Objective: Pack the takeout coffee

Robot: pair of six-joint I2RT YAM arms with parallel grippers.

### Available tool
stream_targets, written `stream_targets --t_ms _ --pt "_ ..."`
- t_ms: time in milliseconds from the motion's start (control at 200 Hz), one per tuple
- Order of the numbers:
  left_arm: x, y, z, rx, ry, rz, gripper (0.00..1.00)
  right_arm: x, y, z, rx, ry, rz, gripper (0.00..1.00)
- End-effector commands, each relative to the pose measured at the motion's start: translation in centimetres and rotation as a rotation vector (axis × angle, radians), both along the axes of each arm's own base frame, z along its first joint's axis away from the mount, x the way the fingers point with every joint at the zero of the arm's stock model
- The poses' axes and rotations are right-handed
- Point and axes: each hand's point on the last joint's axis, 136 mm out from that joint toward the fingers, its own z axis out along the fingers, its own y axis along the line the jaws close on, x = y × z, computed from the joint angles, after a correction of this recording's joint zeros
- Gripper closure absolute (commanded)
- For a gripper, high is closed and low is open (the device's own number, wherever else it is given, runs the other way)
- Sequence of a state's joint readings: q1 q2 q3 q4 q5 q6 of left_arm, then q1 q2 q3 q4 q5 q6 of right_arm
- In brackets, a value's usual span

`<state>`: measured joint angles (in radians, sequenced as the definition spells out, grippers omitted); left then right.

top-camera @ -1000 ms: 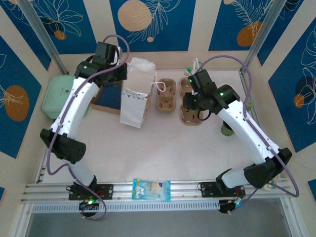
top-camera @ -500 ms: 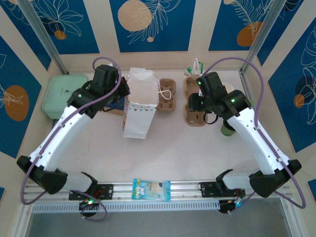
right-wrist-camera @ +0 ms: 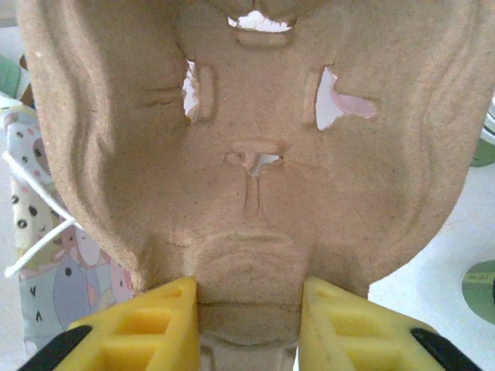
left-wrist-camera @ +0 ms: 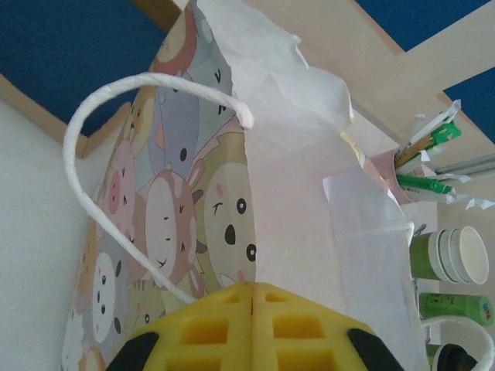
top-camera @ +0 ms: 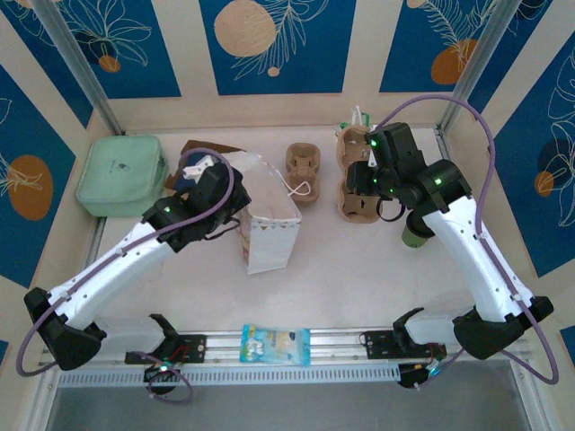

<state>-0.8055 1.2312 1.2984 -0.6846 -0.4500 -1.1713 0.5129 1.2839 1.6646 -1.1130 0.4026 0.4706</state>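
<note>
**Two grips set, the coffee waiting to one side**

Both claws are occupied. The left gripper (left-wrist-camera: 253, 309) is pinched flat on the upper edge of the paper bag (left-wrist-camera: 209, 224). The right gripper (right-wrist-camera: 249, 309) clamps narrowly on the waist of a pulp cup carrier (right-wrist-camera: 255, 154). The takeout coffee (top-camera: 413, 237), as far as I can tell, is the green-bottomed cup on the table, partly hidden under the right forearm and well apart from the bag.

To do this well, I judge the left arm should hold the bag's mouth steady without tugging the thin paper. The right arm should keep the carrier level and clear of the white handle loop (left-wrist-camera: 73, 127).

The overhead view shows bag and carrier apart, with a second carrier (top-camera: 303, 171) near the bag. The left wrist view gives the crumpled rim, and the right wrist view shows how the pads seat on the waist.
</note>
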Motion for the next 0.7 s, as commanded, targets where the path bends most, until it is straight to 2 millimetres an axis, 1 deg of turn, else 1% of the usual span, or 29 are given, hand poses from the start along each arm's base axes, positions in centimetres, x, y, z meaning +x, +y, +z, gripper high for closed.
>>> stream_targets --t_ms 0,150,265,290,360,400,425,540,670,695 --pt "-0.2 0.0 1.1 -0.096 -0.058 0.073 1.00 -0.7 -0.1 1.8 0.021 -0.034 0.019 0.69" --pt "-0.6 -0.5 0.5 -0.142 -0.082 0.063 1.00 -1.0 0.2 2.6 0.027 -0.048 0.036 0.69" --pt "-1.1 -1.5 1.3 -0.129 -0.113 -0.027 1.00 -1.3 0.4 3.4 0.023 -0.061 0.050 0.69" --pt "-1.2 -1.6 1.4 -0.120 -0.114 -0.044 0.94 -1.3 0.5 3.6 0.023 -0.063 0.055 0.69" --pt "-1.8 -1.7 1.4 -0.089 -0.108 -0.090 0.66 -1.4 0.9 4.0 0.026 -0.070 0.071 0.69" --pt "-2.1 -1.9 1.4 -0.076 -0.107 -0.118 0.55 -1.5 1.2 4.1 0.026 -0.071 0.083 0.69" --pt "-2.3 -1.9 1.4 -0.071 -0.105 -0.131 0.50 -1.5 1.4 4.2 0.026 -0.071 0.091 0.69" --pt "-3.1 -1.5 1.7 -0.027 -0.115 -0.171 0.39 -1.7 2.8 4.8 0.022 -0.072 0.146 0.69" --pt "-3.8 -0.5 2.4 0.044 -0.138 -0.208 0.37 -2.1 4.7 5.6 0.025 -0.064 0.213 0.69" --pt "-3.8 -0.4 2.9 0.065 -0.151 -0.220 0.37 -2.2 5.0 5.7 0.027 -0.064 0.225 0.69"
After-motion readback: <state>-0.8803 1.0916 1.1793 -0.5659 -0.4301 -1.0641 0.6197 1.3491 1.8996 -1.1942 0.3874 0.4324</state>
